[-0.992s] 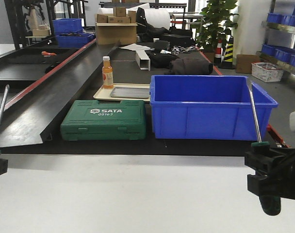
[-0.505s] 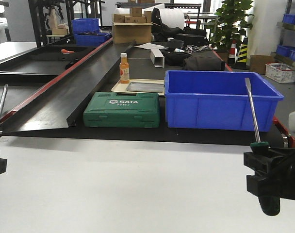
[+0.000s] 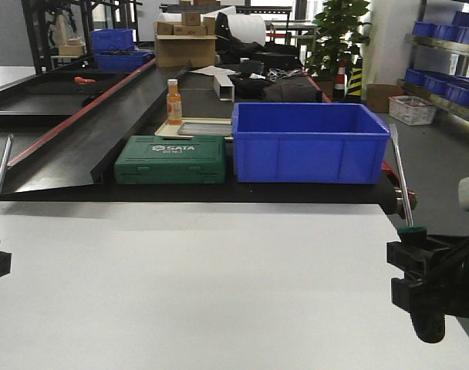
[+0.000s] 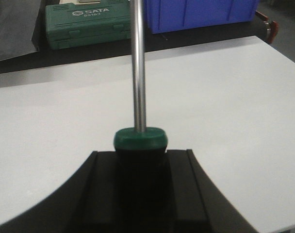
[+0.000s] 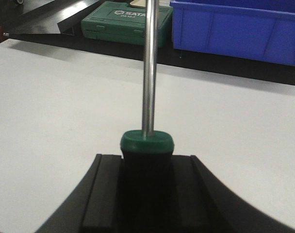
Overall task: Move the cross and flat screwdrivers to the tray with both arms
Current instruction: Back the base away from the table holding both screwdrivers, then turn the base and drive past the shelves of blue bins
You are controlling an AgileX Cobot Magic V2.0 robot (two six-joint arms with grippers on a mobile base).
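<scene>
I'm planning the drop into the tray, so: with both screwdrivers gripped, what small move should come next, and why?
Probably back away from the table and turn right, both kept high. The left gripper clamps the left screwdriver, the right gripper the right screwdriver, shafts raised; the grey tray lies behind the green case, beyond the white table.

Both arms are held up at the near corners, the left gripper [image 4: 140, 162] with its black fingers [image 4: 184, 194] closed on the handle of the left screwdriver [image 4: 138, 73], the right gripper [image 5: 146, 165] likewise clamped on the right screwdriver [image 5: 149, 73], both shafts pointing up.
</scene>
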